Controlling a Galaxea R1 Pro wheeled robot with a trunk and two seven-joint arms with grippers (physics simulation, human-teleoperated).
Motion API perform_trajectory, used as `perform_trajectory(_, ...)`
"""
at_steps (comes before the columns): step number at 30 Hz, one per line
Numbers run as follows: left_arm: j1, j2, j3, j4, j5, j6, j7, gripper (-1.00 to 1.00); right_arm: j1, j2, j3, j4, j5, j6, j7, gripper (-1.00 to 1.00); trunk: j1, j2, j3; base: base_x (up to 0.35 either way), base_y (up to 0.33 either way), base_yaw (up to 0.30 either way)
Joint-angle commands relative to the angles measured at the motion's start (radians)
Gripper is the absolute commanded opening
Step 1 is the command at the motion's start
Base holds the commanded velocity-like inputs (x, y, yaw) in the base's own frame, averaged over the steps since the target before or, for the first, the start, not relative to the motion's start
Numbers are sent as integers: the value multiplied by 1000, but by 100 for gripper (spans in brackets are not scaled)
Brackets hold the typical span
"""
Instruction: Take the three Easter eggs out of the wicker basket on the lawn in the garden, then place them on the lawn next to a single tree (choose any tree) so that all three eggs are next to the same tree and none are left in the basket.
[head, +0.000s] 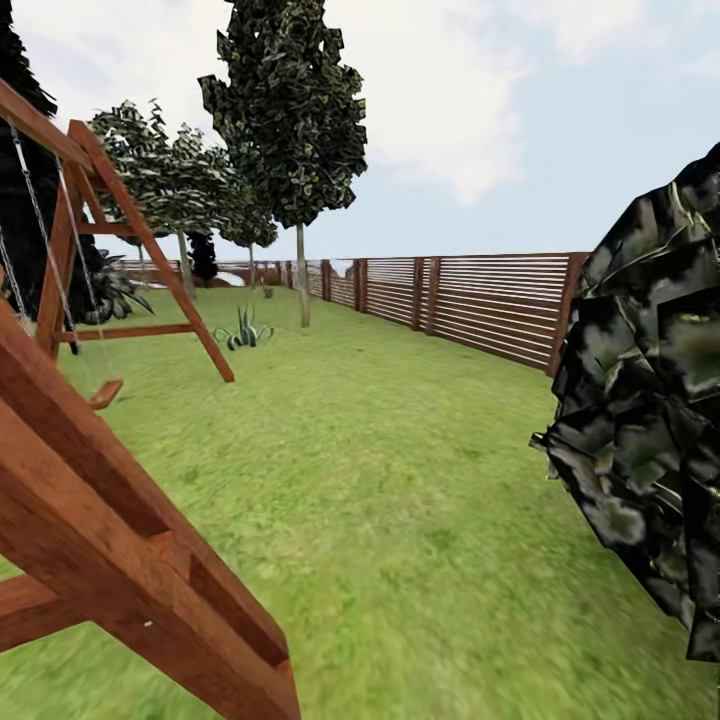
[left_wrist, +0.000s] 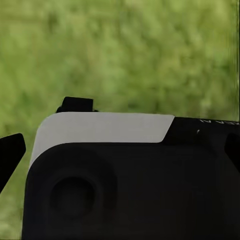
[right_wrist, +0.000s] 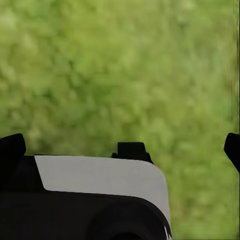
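A: Head view, quick. Where are the task's things?

B: The lawn (head: 400, 480) runs from near to far, short mottled green grass. A tree (head: 290, 110) stands far, left of centre, thin pale trunk, dark leafy crown. I can't make out any eggs or a basket.

A: What else?

B: A wooden swing set (head: 120, 500), reddish-brown beams, takes the near left; its far A-frame stands further back on the left, with chains and a small seat (head: 104, 393) hanging. A slatted brown fence (head: 470, 300) runs along the right side into the distance. A spiky plant (head: 243, 330) sits on the grass near the tree. A dark, blocky leafy mass (head: 650, 400) crowds the near right edge. Bushier trees (head: 170, 170) far left.

A: Tools?

B: Left wrist view: left tool (left_wrist: 120, 145) over blurred grass (left_wrist: 130, 55), with a black and white housing in front. Dark fingertips (left_wrist: 11, 152) peek out at both side edges, wide apart, so it's released, nothing between them.

A: Right?

B: Right wrist view, same: right tool (right_wrist: 122, 145) over blurred grass (right_wrist: 120, 65), black fingertips (right_wrist: 11, 147) at both side edges, spread, holding nothing.

A: Anything in the way?

B: Swing beam near left, foliage near right; grass between them.
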Motion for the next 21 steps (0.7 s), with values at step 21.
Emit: perform_trajectory(21,0,0,2,-1,10,1,-4,100,-1,0,0,1,0,-3,0,100,0,0,0,188,-208,-34)
